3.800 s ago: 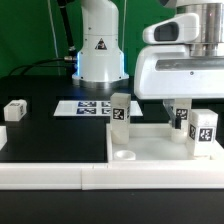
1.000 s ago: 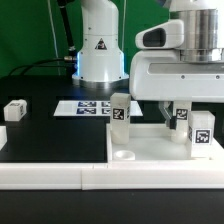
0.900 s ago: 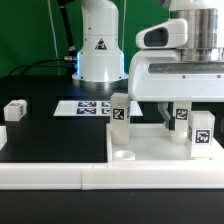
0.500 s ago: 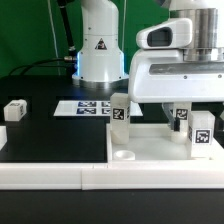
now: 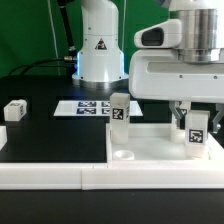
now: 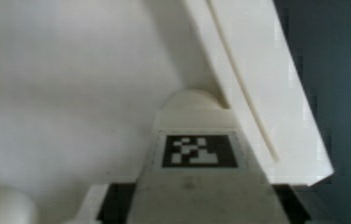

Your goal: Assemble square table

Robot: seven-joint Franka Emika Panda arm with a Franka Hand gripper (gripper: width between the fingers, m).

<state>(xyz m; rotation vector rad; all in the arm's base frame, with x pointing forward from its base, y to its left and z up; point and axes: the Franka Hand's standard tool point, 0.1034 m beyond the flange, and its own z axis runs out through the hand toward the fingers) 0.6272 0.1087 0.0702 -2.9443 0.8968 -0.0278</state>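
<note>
Hand over a leg on the square panel.
The hand (image 5: 196, 118) grasps a small white tagged block leg (image 5: 197, 134) (image 6: 197, 148), upright on the large flat white plastic square panel (image 5: 150, 145), at the exterior view's right.

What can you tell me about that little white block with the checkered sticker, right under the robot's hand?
The leg is a small white block, plastic by its look, with a black-and-white tag on its face. It stands upright on the white panel, near the exterior view's right. The gripper hangs directly over it, fingers at its sides. The wrist view shows its tagged face between the dark fingertips; whether they grip it is unclear.
</note>
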